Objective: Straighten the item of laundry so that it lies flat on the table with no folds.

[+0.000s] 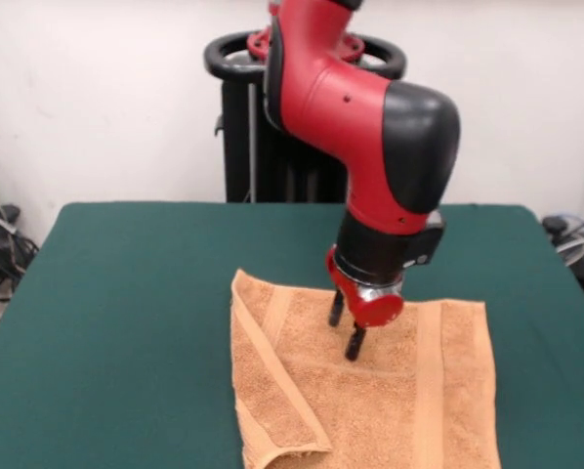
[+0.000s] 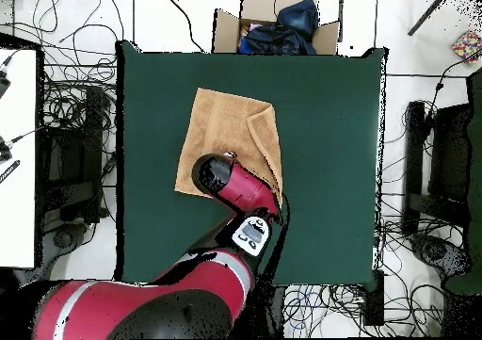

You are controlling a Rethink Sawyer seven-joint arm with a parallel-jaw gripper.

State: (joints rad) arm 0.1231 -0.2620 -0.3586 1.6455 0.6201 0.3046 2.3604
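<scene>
The towel [image 1: 370, 391] lies on the table [image 1: 126, 313], one side folded over. The gripper [image 1: 346, 327] pokes down near its middle, fingers a little apart, holding nothing.

Arm [image 1: 370, 107] descends from 12 o'clock, wrist bent downward; gripper [image 1: 346, 327] points down, black fingers [image 1: 354, 343] slightly parted.

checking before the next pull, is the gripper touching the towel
Cannot tell. In the front view the gripper hangs over the orange-tan towel, showing neither contact nor gap. In the overhead view the arm hides it.
</scene>
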